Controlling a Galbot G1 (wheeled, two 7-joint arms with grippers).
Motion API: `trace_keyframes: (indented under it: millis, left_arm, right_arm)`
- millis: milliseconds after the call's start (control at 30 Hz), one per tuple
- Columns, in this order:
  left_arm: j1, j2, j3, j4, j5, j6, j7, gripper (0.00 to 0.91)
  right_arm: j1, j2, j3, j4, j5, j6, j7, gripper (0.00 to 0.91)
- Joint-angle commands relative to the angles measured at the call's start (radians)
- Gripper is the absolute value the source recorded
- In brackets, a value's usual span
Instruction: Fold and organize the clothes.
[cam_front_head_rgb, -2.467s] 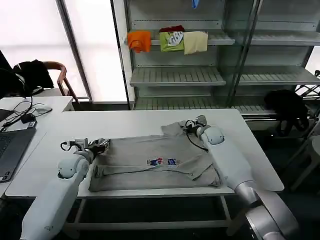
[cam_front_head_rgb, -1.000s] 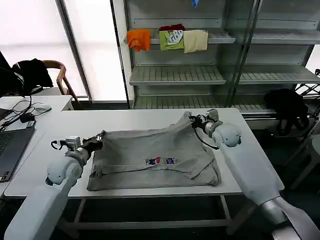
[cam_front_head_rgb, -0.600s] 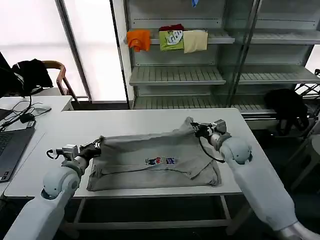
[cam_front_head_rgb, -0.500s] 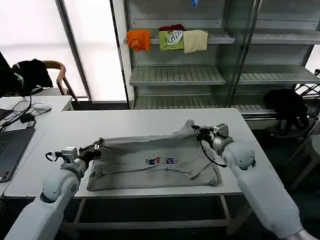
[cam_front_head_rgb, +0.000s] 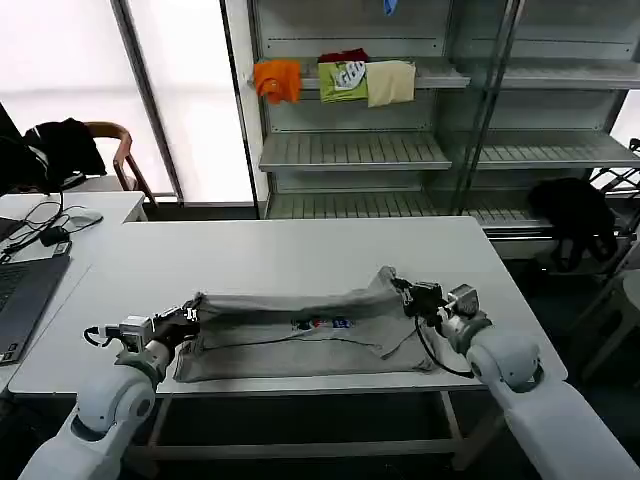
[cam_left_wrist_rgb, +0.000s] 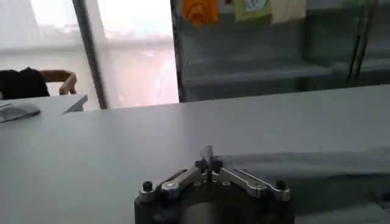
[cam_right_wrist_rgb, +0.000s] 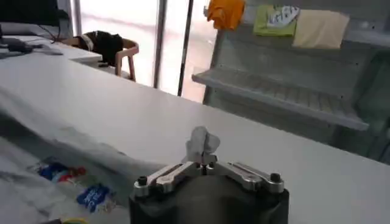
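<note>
Shirt lies at the near edge of the desk — left end effector and right end effector each pinched closed on its far hem, lifted taut between them

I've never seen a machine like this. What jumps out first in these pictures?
Two white arms reach over a white table, each pinching one far corner of a light grey shirt. The left gripper and the right gripper hold that edge raised and stretched between them above the rest of the shirt. Behind, orange, green and cream garments hang on a shelf.
</note>
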Motion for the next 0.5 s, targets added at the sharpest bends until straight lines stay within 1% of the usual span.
trace_keyframes:
  millis: [33, 167, 500]
  left_arm:
    - [0.058, -0.001, -0.017, -0.044, 0.027, 0.007, -0.003, 0.020]
    - [0.077, -0.009, -0.011, -0.048, 0.054, 0.000, -0.001, 0.020]
    - [0.135, -0.037, 0.004, -0.059, 0.141, -0.022, -0.035, 0.020]
  right_arm:
    - [-0.129, -0.031, 0.034, 0.100, 0.000, 0.001, 0.003, 0.000]
    - [-0.156, -0.022, 0.038, 0.092, -0.005, 0.006, 0.006, 0.000]
    - [-0.189, -0.004, 0.038, 0.058, -0.025, 0.026, 0.031, 0.000]
